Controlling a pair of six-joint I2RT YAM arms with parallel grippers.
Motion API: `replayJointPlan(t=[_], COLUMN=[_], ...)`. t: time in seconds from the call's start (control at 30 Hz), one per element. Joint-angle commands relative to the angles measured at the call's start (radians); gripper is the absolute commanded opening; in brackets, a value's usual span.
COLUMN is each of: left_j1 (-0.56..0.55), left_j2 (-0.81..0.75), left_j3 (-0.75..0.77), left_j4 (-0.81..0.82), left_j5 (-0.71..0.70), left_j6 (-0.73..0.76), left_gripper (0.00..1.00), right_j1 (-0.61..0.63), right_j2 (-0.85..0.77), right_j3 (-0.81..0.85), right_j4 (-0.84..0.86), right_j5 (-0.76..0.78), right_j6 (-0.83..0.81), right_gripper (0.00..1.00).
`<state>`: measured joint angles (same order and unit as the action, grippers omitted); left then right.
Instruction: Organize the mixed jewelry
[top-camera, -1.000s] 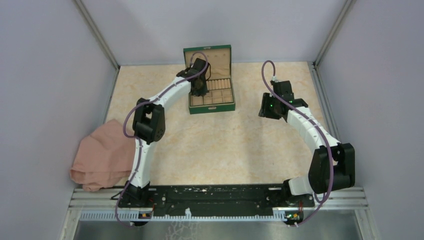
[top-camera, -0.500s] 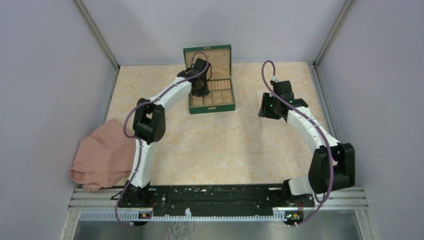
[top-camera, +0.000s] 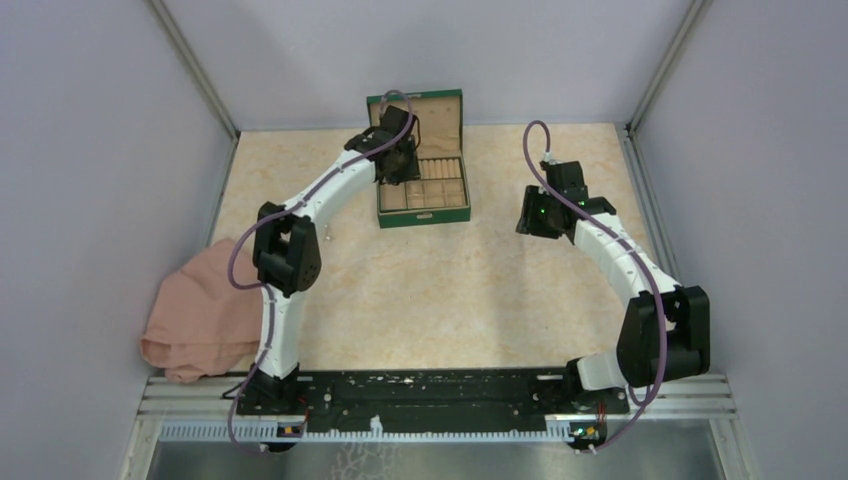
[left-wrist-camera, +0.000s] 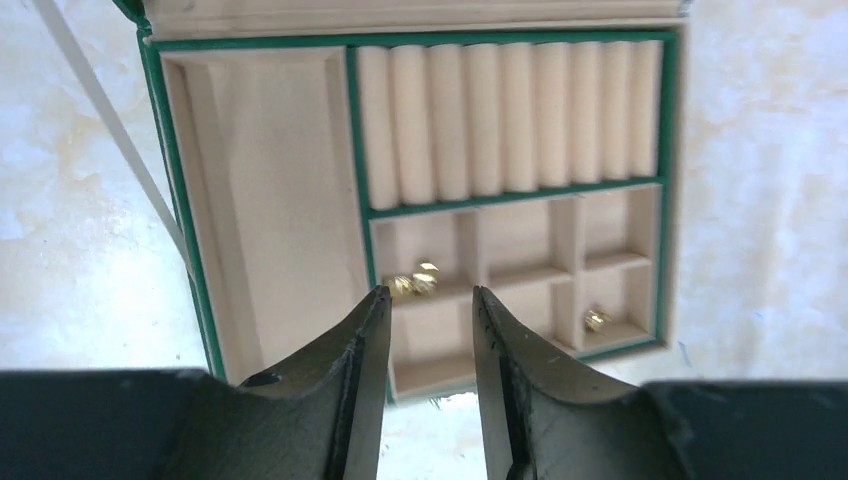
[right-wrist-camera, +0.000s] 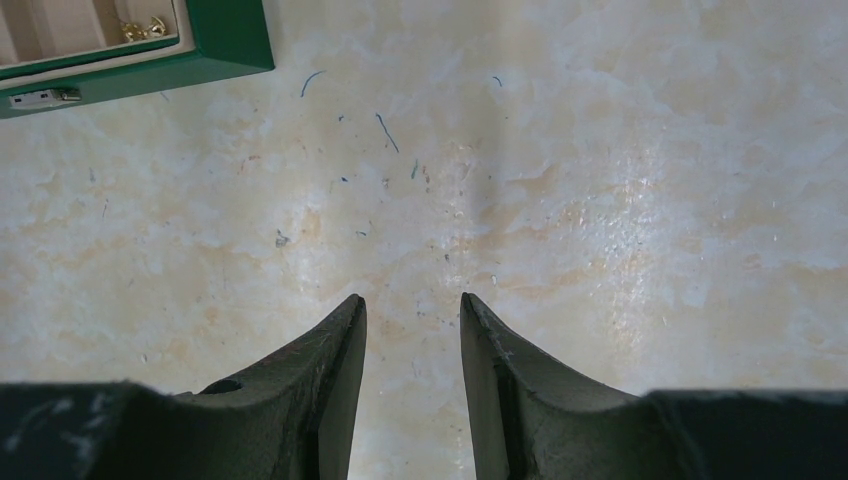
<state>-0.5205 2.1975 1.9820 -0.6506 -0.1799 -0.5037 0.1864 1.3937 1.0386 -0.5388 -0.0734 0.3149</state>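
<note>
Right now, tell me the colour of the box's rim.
The box rim is green; the left wrist view shows it best.

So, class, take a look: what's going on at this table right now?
The left gripper hovers open and empty over the green jewelry box, above its small compartments. Gold pieces lie in one compartment, two gold pieces in another. The right gripper hangs open over the table beside the box, holding nothing.

1. From above, the left arm (top-camera: 330, 185) covers the left side of the green box (top-camera: 425, 216), and its contents are too small to make out.
2. In the left wrist view, the gold pieces (left-wrist-camera: 413, 283) are too tiny to identify (earrings or charms, cannot tell).
3. In the right wrist view, the picture's top-left corner cuts the box off.
</note>
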Motion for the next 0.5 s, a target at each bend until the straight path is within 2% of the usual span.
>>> replayJointPlan(t=[0.0,0.47], left_j1=[-0.015,-0.010], left_j2=[-0.124,-0.151], left_j3=[-0.040,-0.093], left_j4=[0.048,0.043], left_j5=[0.019,-0.006], left_j6=[0.009,0.013], left_gripper=[0.43,0.47], right_j1=[-0.010,-0.010], right_j2=[-0.044,-0.065], right_j3=[-0.004,-0.021], right_j4=[0.035,0.034], right_j5=[-0.005,-0.003], right_j6=[-0.007,-0.010], right_gripper=[0.40,0.40])
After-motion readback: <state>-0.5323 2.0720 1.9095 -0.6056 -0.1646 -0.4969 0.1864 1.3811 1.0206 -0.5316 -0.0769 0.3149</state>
